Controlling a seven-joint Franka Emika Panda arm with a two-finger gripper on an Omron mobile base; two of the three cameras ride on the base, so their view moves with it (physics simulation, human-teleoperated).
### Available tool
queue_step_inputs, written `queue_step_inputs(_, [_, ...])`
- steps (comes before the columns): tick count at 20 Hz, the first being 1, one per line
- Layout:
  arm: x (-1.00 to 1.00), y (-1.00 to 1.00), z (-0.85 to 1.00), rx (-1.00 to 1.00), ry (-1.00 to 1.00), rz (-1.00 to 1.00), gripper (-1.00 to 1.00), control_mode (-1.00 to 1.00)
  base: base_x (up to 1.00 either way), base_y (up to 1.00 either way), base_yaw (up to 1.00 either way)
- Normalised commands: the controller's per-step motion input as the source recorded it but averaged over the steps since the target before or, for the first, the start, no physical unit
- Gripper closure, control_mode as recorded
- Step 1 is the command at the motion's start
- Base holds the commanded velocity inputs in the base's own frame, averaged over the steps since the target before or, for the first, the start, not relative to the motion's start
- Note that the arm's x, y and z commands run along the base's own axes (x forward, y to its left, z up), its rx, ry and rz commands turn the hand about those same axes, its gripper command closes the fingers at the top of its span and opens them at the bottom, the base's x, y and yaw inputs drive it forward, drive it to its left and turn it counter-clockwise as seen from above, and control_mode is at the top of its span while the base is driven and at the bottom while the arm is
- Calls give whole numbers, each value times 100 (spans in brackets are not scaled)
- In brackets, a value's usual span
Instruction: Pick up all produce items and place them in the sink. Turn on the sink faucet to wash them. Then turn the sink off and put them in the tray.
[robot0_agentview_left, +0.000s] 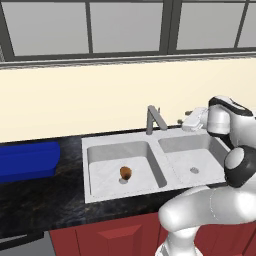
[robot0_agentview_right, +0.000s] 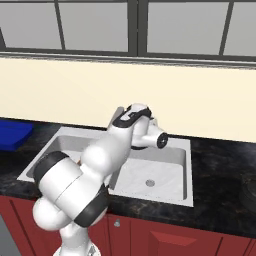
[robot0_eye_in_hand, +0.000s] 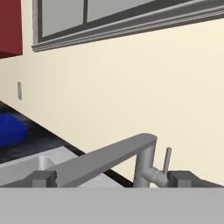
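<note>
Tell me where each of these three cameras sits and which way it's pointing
Left base view: behind the arm to its left, looking forward and down at the sink, the produce item in the left basin, the blue tray; the arm rises lower right.
Right base view: behind to its right, facing the same sink; the arm rises lower left, covering the left basin.
Hand view: on the hand, looking along the open gripper at the sink faucet and wall.
Shared: sink and tray appear in all three.

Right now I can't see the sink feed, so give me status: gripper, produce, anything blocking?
Gripper open, empty, level with faucet. Potato in sink left basin, by drain. Tray left on counter. Nothing blocking.
</note>
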Motion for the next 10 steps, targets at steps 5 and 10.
queue_step_inputs(5, [44,6,-14,0,0,4,-100,-100,0,0,0])
queue_step_inputs(10, [44,7,-16,0,-2,6,-100,-100,0,0,0])
